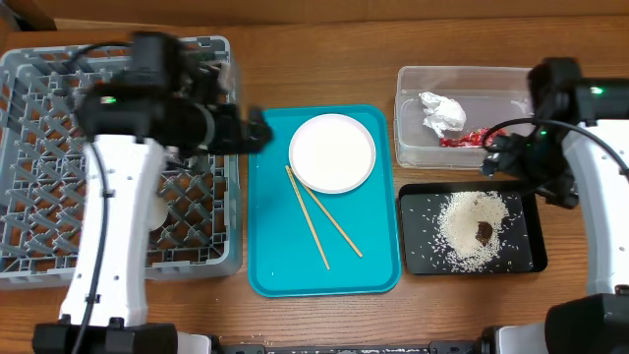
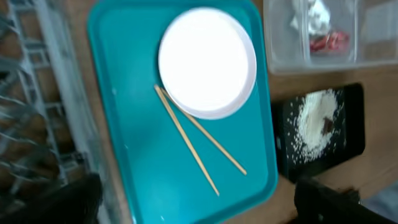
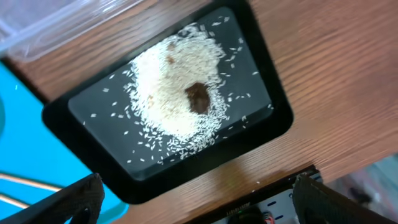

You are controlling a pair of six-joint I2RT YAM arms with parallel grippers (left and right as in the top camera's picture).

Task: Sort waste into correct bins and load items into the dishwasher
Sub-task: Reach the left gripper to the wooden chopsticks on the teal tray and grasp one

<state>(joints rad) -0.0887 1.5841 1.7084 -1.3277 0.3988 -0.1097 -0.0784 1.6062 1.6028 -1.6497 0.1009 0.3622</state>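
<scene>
The pale plate (image 1: 332, 152) (image 2: 207, 61) and two wooden chopsticks (image 1: 319, 221) (image 2: 193, 146) lie on the teal tray (image 1: 280, 265). The clear tub (image 1: 413, 98) holds the white paper wad (image 1: 442, 111) and the red wrapper (image 1: 462, 140). The black tray (image 1: 418, 261) (image 3: 74, 118) holds the rice (image 1: 470, 231) (image 3: 168, 93) with a brown lump (image 3: 198, 98). The grey dish rack (image 1: 59, 167) is at the left. My left gripper (image 1: 257, 133) (image 2: 199, 186) is open and empty at the teal tray's upper left edge. My right gripper (image 1: 491, 152) (image 3: 196, 186) is open and empty between tub and black tray. The bowls and the cup cannot be made out.
My left arm lies across the rack's right half, and a pale round thing (image 1: 157, 211) shows partly beneath it. The wooden table's front edge (image 3: 267, 186) runs close below the black tray. A cardboard box corner (image 1: 25, 12) sits at the far left back.
</scene>
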